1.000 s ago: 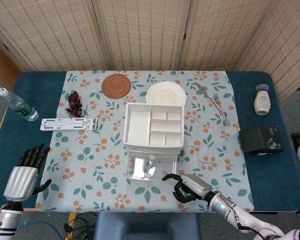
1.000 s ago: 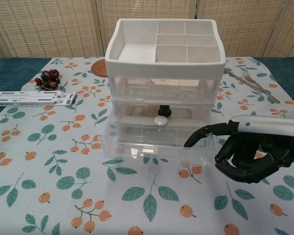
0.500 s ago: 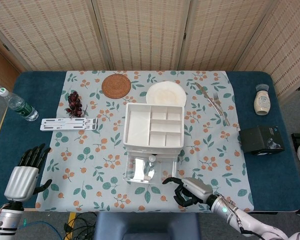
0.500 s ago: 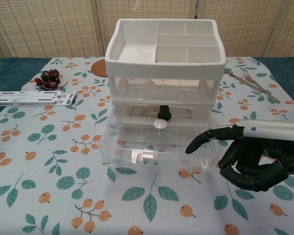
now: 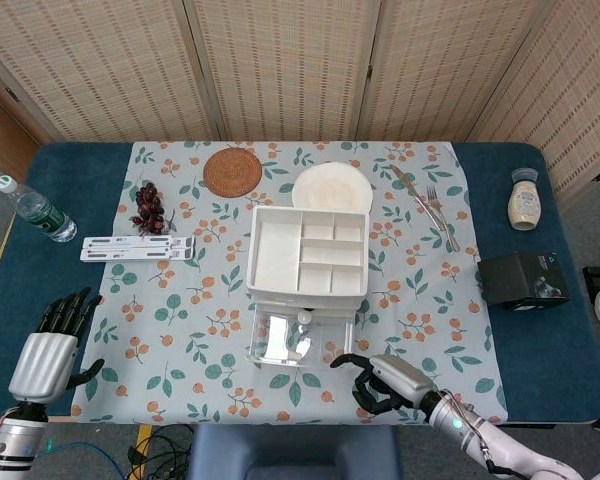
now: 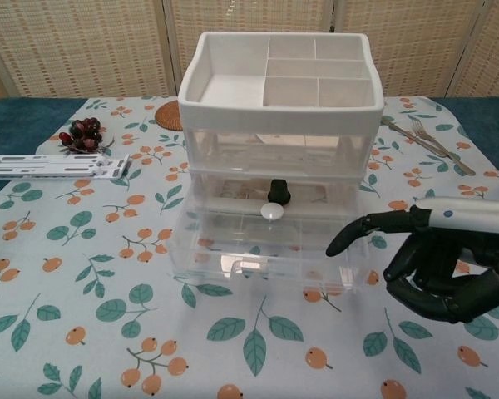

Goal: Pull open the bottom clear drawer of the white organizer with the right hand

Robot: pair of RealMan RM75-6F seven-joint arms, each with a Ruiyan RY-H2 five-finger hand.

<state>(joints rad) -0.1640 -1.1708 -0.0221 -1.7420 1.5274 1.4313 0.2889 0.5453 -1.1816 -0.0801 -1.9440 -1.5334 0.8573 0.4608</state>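
Observation:
The white organizer (image 5: 308,250) (image 6: 279,79) stands mid-table on the flowered cloth. Its bottom clear drawer (image 5: 290,338) (image 6: 258,253) is drawn out toward the front edge, and it holds a small black-and-white object. My right hand (image 5: 385,380) (image 6: 437,262) lies low beside the drawer's front right corner. Most of its fingers are curled in on nothing, while one is stretched out and touches the drawer's front wall. My left hand (image 5: 50,350) sits at the front left table edge with its fingers apart and nothing in it. The chest view does not show it.
At the left are a water bottle (image 5: 37,211), dark grapes (image 5: 148,205) (image 6: 85,131) and a white strip (image 5: 137,247). Behind the organizer lie a woven coaster (image 5: 231,171) and a plate (image 5: 332,187). To the right are cutlery (image 5: 427,205), a jar (image 5: 524,200) and a black box (image 5: 523,279).
The bottom drawer has slid further out toward the front edge. My right hand has drawn back toward me and slightly right with it. The left hand has not moved.

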